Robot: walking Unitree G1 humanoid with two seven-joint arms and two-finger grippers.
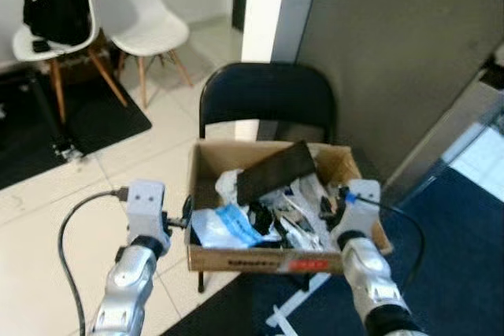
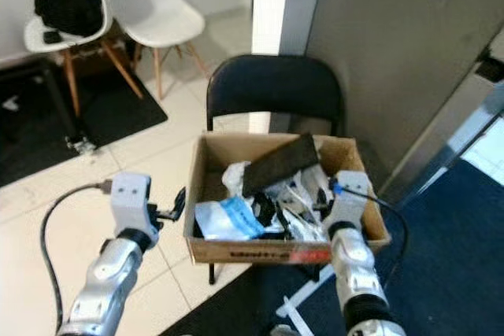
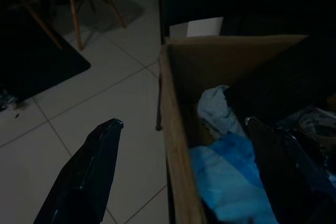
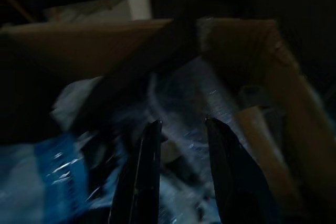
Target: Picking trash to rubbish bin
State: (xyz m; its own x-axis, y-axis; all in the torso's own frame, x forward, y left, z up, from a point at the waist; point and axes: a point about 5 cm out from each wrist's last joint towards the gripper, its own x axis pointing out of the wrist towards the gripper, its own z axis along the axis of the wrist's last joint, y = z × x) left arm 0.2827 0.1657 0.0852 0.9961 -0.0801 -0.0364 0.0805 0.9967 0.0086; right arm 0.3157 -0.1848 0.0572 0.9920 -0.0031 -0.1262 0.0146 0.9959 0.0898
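Note:
A cardboard box (image 1: pixel 268 259) stands on a black folding chair (image 1: pixel 268 96). It holds trash: a flat black piece (image 1: pixel 276 171), a blue wrapper (image 1: pixel 236 222), crumpled white paper (image 1: pixel 227 182) and clear plastic (image 4: pixel 205 98). My left gripper (image 1: pixel 183 222) is open at the box's left wall (image 3: pixel 176 156), with one finger (image 3: pixel 100 150) outside it over the floor. My right gripper (image 1: pixel 335 202) hangs open over the trash in the right part of the box. Its fingers (image 4: pixel 147 156) stand a little apart with nothing between them.
Two white chairs (image 1: pixel 150 33) stand at the back left, one with a black backpack (image 1: pixel 55 1) on it. A black mat (image 1: pixel 94 123) lies under them. A grey wall panel (image 1: pixel 394 53) rises right behind the box. Blue carpet (image 1: pixel 465 257) covers the floor on the right.

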